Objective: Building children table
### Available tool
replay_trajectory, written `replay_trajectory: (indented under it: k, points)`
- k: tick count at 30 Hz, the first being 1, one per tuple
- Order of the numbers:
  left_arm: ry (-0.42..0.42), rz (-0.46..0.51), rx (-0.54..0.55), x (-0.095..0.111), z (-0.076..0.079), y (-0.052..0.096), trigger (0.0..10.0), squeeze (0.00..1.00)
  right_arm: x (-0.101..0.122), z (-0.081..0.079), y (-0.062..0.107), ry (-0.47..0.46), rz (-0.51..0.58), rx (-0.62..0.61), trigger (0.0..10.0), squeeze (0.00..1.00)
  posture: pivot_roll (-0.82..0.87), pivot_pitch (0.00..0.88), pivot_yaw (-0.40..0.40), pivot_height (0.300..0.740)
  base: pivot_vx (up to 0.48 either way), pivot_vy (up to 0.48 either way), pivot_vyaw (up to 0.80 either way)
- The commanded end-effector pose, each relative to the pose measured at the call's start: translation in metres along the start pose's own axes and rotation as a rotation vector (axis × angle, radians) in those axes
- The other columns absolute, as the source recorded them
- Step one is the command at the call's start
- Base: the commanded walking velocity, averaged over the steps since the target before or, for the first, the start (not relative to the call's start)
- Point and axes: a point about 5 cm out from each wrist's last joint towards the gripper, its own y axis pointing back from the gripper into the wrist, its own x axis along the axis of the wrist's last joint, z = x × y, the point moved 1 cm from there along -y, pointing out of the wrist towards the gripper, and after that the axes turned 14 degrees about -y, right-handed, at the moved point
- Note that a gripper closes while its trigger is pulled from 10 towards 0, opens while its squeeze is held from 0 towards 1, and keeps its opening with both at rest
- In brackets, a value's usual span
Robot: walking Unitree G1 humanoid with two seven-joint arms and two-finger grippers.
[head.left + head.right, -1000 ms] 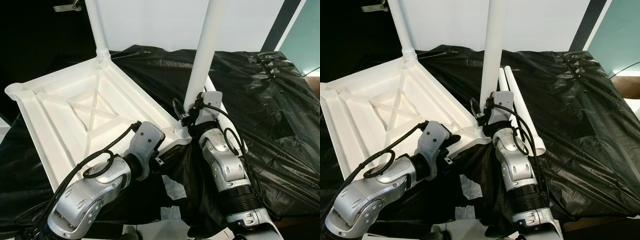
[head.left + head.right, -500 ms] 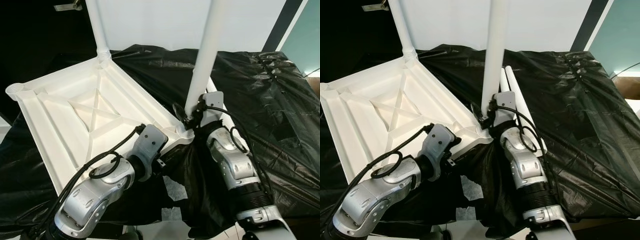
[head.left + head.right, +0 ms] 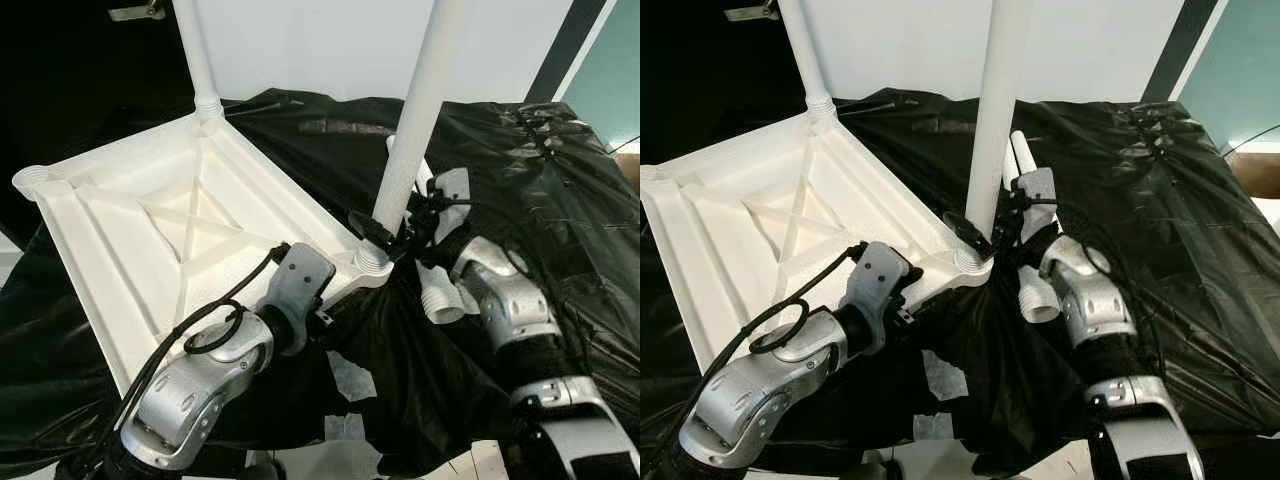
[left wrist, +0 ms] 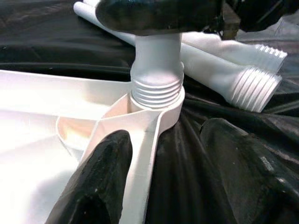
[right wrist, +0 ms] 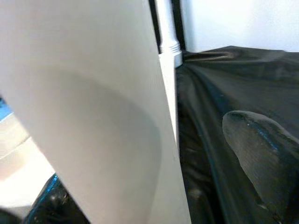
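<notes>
The near table leg [image 3: 412, 130] stands upright, threads seated in the corner socket of the upturned tabletop [image 3: 150, 230]. Right gripper [image 3: 385, 237] stands open around its base; left gripper [image 4: 173, 172], fingers spread, straddles that corner's rim.

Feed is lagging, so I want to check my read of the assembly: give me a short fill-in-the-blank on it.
1. The tabletop lies ____ side up.
2. The number of legs standing in its corner sockets is ____.
3. Spare legs lie loose on the ____ sheet.
4. The right gripper is open around the near leg just above its ____ end.

Missing: under; two; black; threaded
</notes>
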Motion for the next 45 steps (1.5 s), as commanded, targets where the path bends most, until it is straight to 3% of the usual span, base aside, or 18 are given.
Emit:
replay_trajectory:
  k: [1,8,9,10,11,13,14,25,26,27,29,33,37,40,45]
  points:
    - [0.001,-0.014,0.056,-0.002,-0.004,0.000,10.0,0.00,-0.001,0.002,0.002,-0.009,0.004,0.009,10.0,0.00,0.12,0.083,-0.031,0.740,0.000,0.000,0.00]
    - [-0.001,-0.015,0.099,-0.004,-0.009,-0.004,10.0,0.00,-0.007,0.004,0.000,0.022,-0.110,0.159,10.0,0.00,0.13,0.075,-0.042,0.740,0.000,0.000,0.00]
    - [-0.002,-0.016,0.110,-0.005,-0.011,-0.005,10.0,0.00,-0.011,0.005,-0.001,0.027,-0.148,0.184,4.8,0.00,0.13,0.070,-0.044,0.740,0.000,0.000,0.00]
    - [-0.002,-0.016,0.110,-0.005,-0.011,-0.005,10.0,0.00,-0.011,0.005,-0.001,0.027,-0.148,0.184,4.8,0.00,0.13,0.070,-0.044,0.740,0.000,0.000,0.00]
    - [-0.010,-0.017,0.118,-0.006,-0.012,-0.005,10.0,0.00,-0.014,0.007,-0.002,0.038,-0.174,0.207,3.1,0.00,0.13,0.070,-0.044,0.740,0.000,0.000,0.00]
    - [-0.017,-0.017,0.122,-0.007,-0.012,-0.005,10.0,0.00,-0.015,0.008,-0.003,0.045,-0.187,0.218,3.1,0.00,0.13,0.070,-0.044,0.740,0.000,0.000,0.00]
    - [-0.018,-0.018,0.127,-0.008,-0.014,-0.006,10.0,0.00,-0.017,0.009,-0.004,0.042,-0.194,0.224,0.0,0.00,0.14,0.062,-0.047,0.740,0.000,0.000,0.00]
    - [-0.026,-0.032,0.145,-0.012,-0.018,-0.003,10.0,0.00,-0.030,0.014,-0.006,0.001,-0.220,0.106,0.0,0.00,0.14,0.059,-0.046,0.740,0.000,0.000,0.00]
    - [-0.028,-0.032,0.146,-0.013,-0.018,-0.003,10.0,0.00,-0.034,0.015,-0.006,0.016,-0.227,0.057,9.5,0.00,0.14,0.059,-0.045,0.740,0.000,0.000,0.00]
    - [-0.030,-0.032,0.146,-0.013,-0.019,-0.003,10.0,0.00,-0.037,0.015,-0.007,0.025,-0.225,0.013,10.0,0.00,0.13,0.060,-0.042,0.740,0.000,0.000,0.00]
    - [-0.033,-0.031,0.146,-0.013,-0.019,-0.003,10.0,0.00,-0.040,0.015,-0.007,0.037,-0.222,-0.025,10.0,0.00,0.13,0.060,-0.042,0.740,0.000,0.000,0.00]
    - [-0.042,-0.030,0.152,-0.013,-0.022,-0.002,10.0,0.00,-0.050,0.013,-0.008,0.012,-0.172,-0.231,10.0,0.00,0.13,0.062,-0.040,0.740,0.000,0.000,0.00]
    - [-0.042,-0.031,0.153,-0.013,-0.023,-0.002,10.0,0.00,-0.051,0.011,-0.008,0.012,-0.161,-0.245,10.0,0.00,0.13,0.062,-0.040,0.740,0.000,0.000,0.00]
    - [-0.043,-0.043,0.149,-0.016,-0.022,0.001,10.0,0.00,-0.058,-0.008,-0.012,-0.019,-0.111,-0.340,10.0,0.00,0.13,0.069,-0.034,0.740,0.000,0.000,0.00]
    - [-0.045,-0.046,0.144,-0.017,-0.020,0.001,10.0,0.00,-0.059,-0.011,-0.011,-0.059,-0.071,-0.491,10.0,0.00,0.13,0.071,-0.033,0.740,0.000,0.000,0.00]
